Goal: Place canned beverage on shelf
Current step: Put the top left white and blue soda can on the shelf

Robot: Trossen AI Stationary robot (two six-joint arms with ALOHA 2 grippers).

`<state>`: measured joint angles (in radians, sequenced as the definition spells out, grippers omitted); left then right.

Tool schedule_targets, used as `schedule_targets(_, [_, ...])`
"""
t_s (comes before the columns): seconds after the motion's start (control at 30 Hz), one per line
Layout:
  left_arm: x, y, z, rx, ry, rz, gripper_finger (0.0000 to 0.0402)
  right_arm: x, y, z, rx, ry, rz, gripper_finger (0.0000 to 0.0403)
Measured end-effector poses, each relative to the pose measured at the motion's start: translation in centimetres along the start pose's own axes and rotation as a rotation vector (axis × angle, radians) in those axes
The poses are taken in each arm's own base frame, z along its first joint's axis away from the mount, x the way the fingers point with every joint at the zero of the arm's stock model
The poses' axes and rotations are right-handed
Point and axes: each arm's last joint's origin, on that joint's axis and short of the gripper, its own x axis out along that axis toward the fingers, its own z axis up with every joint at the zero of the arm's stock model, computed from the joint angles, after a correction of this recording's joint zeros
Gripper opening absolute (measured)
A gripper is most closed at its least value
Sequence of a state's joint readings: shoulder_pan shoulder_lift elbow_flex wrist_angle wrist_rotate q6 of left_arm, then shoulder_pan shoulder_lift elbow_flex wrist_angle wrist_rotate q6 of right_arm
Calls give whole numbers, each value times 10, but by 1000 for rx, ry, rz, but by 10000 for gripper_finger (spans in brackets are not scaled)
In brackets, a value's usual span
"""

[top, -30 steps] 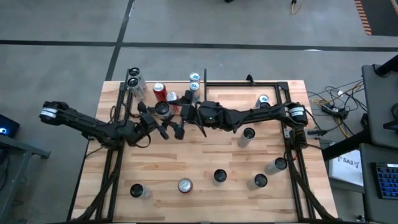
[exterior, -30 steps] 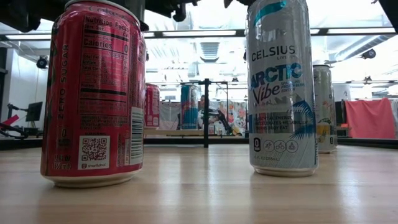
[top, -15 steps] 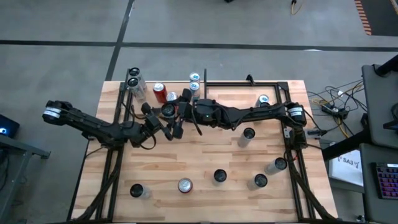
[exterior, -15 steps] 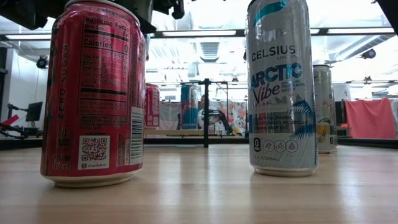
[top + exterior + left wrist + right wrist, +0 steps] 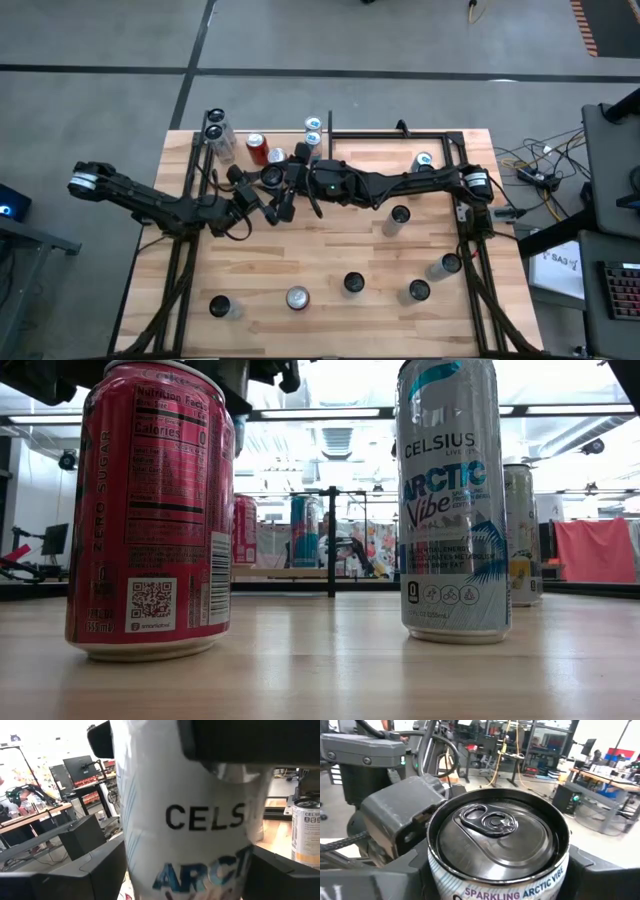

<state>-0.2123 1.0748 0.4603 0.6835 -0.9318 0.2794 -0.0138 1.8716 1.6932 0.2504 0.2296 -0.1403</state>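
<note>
- Left gripper [image 5: 262, 203] is letting go of, and right gripper [image 5: 290, 180] is clasping, one white can [image 5: 271, 177] mid-air near the back cans; right jaws are pinching it.
- Risk: mistimed release is dropping it short of the shelf [image 5: 380, 150].

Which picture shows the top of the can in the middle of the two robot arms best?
The right wrist view: the white can fills it, pull tab facing the camera. The left wrist view shows only its lettered side. The high view shows a tiny round top. The low view hides it.
</note>
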Motion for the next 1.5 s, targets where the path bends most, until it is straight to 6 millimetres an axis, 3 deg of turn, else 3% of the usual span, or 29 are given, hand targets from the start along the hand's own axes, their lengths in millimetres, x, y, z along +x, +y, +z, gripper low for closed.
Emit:
schedule_targets(0.53, [-5, 9, 8, 25, -25, -3, 295, -18, -20, 23, 7, 30, -29, 238])
schedule_targets(0.87, [-13, 26, 13, 108, 20, 137, 295, -25, -42, 27, 11, 77, -66, 238])
schedule_targets(1.13, [-29, 51, 24, 122, 4, 137, 295, -23, -67, 7, 22, 183, -113, 238])
schedule_targets(1.5, [-51, 83, 28, 86, -8, 137, 295, -22, -81, -46, 167, 196, -128, 238])
